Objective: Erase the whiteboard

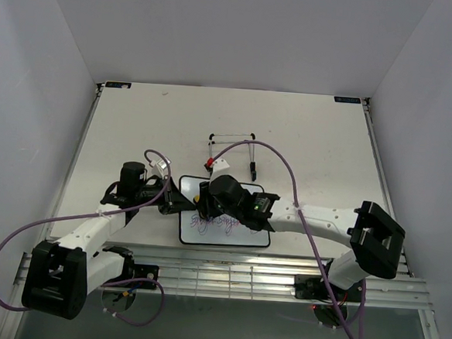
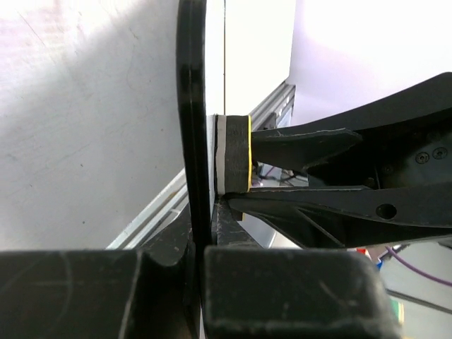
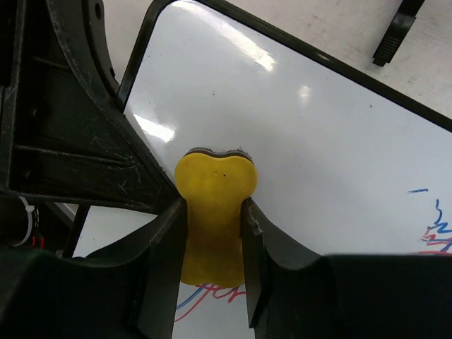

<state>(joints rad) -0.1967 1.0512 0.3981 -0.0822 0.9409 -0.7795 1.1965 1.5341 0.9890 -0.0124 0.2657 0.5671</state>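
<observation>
Just in front of the wire easel [image 1: 233,143], the whiteboard [image 1: 229,230] is held above the worktop [image 1: 328,146], with scribble along its edge farthest from the easel. Right hand [image 3: 212,212] pinches the yellow eraser [image 3: 214,176]; left hand [image 1: 171,200] clamps the board's rim. Recommended: pad flat, stroke away from the easel. Only the left wrist view confirms pad contact; overhead mostly hides the eraser.

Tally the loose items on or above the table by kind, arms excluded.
whiteboard: 1
yellow eraser: 1
wire easel stand: 1
Total: 3
</observation>
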